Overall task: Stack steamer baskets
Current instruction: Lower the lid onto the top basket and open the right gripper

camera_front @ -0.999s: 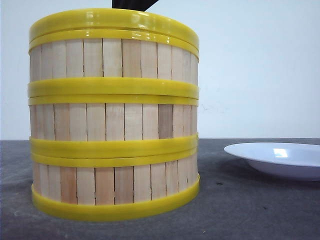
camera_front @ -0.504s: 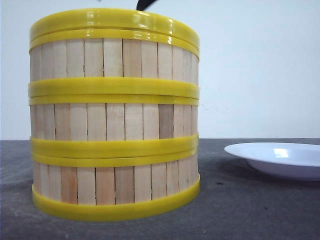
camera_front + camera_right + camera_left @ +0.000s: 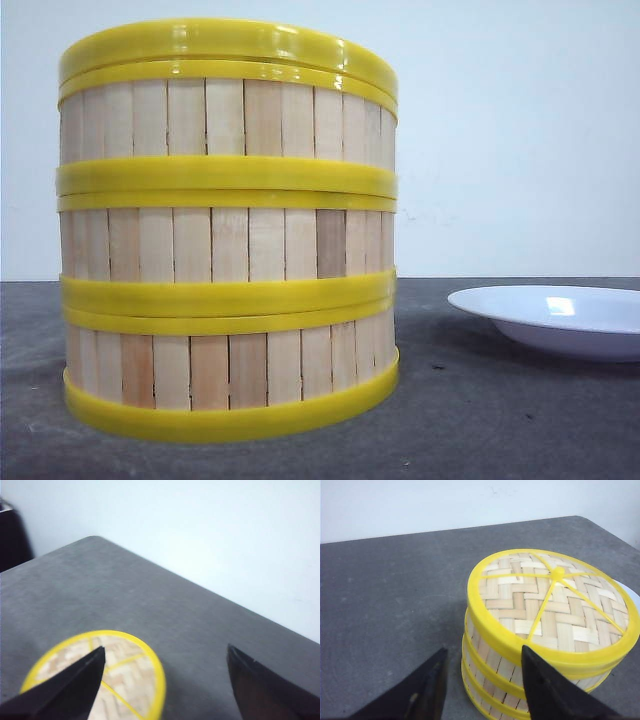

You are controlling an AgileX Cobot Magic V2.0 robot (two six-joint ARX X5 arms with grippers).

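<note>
Risk of toppling remains if either arm clips the stack on retreat. Steamer baskets (image 3: 228,230) stand three high on the table (image 3: 500,430), beside the white plate (image 3: 560,318), rims aligned, lid (image 3: 555,600) seated on top. Left gripper (image 3: 482,680) is spread and empty; right gripper (image 3: 165,680) likewise, above the lid.

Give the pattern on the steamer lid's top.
Herringbone weave, yellow rim; lid, left wrist view.
</note>
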